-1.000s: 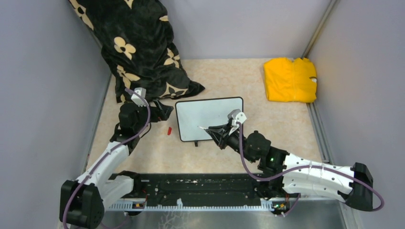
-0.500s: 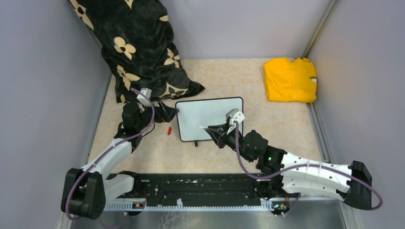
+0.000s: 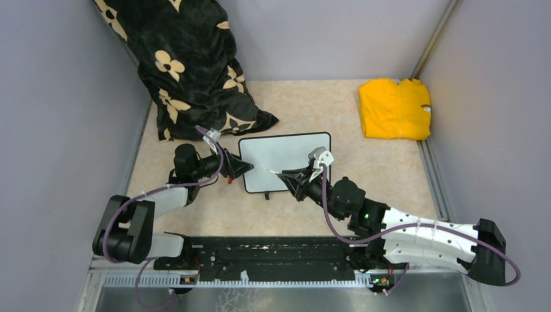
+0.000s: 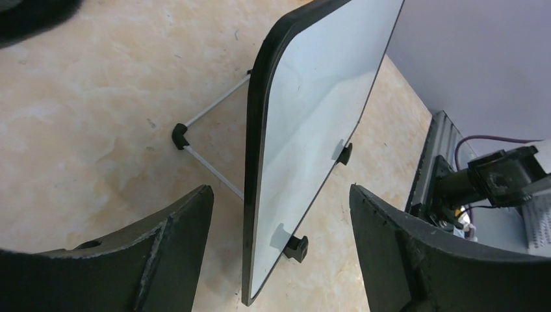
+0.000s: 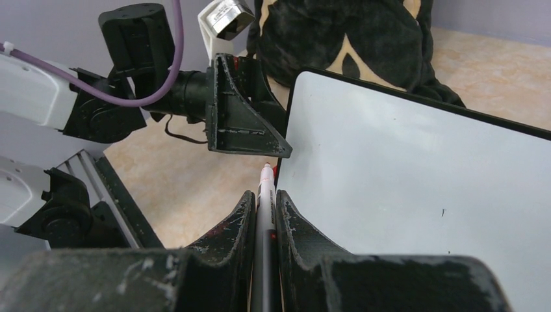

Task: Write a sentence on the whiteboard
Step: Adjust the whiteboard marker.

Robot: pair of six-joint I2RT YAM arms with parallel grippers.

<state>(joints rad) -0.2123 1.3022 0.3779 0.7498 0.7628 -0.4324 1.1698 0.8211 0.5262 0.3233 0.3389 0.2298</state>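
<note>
**A:** What does the overhead view show?

**B:** A small black-framed whiteboard (image 3: 286,156) sits in the middle of a beige table (image 3: 312,104). My left pincer (image 3: 242,168) is at the board's left edge. My right pincer (image 3: 283,175) reaches over its near edge, holding a marker (image 3: 275,173). A black flowered fabric (image 3: 188,65) is heaped at the far left. A folded yellow cloth (image 3: 394,108) lies at the far right.

**A:** And the left wrist camera?

**B:** My left jaws stand apart, one finger on either side of the board's left edge. A gap shows on both sides. The board's face is white. Two small black feet (image 4: 296,247) sit along its edge. A thin wire stand (image 4: 208,140) reaches from behind the board down to the table.

**A:** And the right wrist camera?

**B:** My right jaws are clamped together on the marker. Its tip points forward, just beside the board's left edge. I cannot tell whether it touches. My left pincer sits at that same edge, in front of the flowered fabric.
</note>
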